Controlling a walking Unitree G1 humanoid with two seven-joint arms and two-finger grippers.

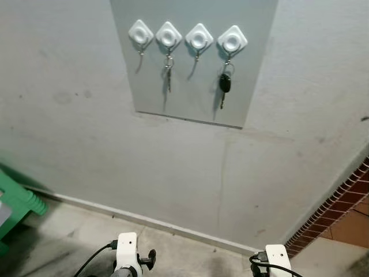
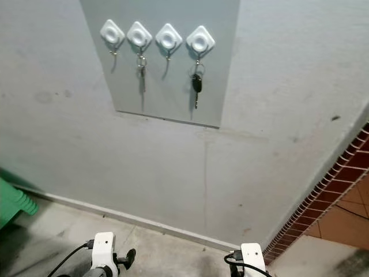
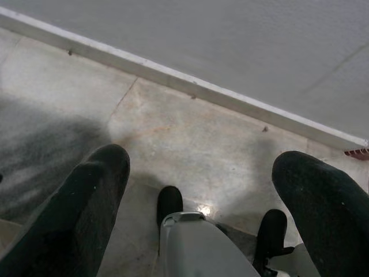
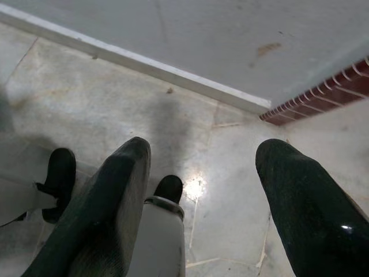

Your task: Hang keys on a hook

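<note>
Left gripper (image 3: pixel 199 190) and right gripper (image 4: pixel 199 179) spread wide, empty, above grey stone floor (image 3: pixel 190 144); black-headed key (image 1: pixel 225 85) hangs from white diamond hook (image 1: pixel 232 39) at 12 o'clock.

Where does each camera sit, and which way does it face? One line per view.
Left eye view: head, facing the wall; four hooks, black key, both wrists low.
Right eye view: same scene, shifted.
Left wrist view: looks down past open left gripper at floor.
Right wrist view: same floor past open right gripper.
Shared: wall's baseboard.
</note>
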